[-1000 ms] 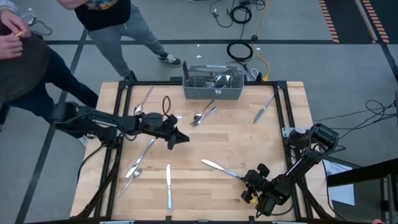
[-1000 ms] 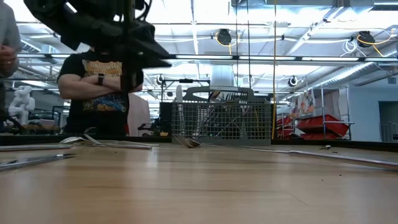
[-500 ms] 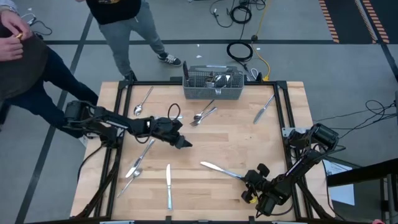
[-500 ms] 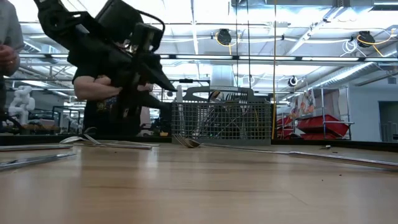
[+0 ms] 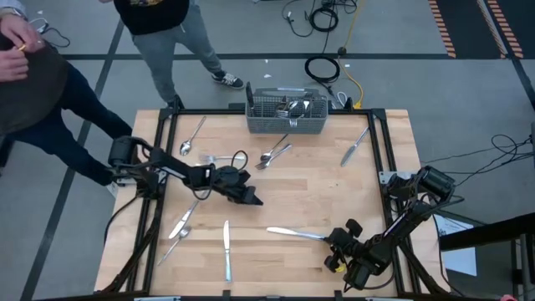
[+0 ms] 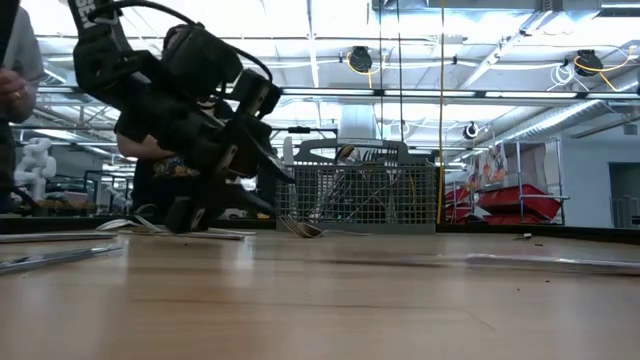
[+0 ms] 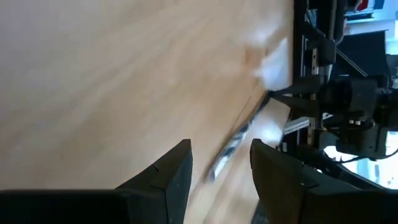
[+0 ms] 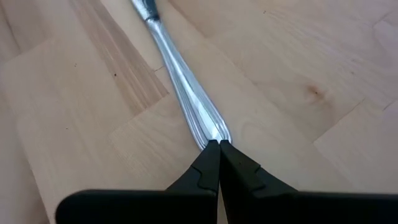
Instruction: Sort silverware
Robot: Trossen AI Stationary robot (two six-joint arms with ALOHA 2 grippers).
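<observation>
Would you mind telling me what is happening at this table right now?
Two robot arms are sorting silverware. The right gripper is shut on the handle end of a knife near the table's front right. The left gripper hangs open over the middle. Other pieces lie scattered, and some stand in the basket at the far edge.

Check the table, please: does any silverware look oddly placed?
Yes. The right claw is shut on the handle tip of a knife that lies flat. Other silverware lies scattered at mixed angles around the basket, still unsorted.
</observation>
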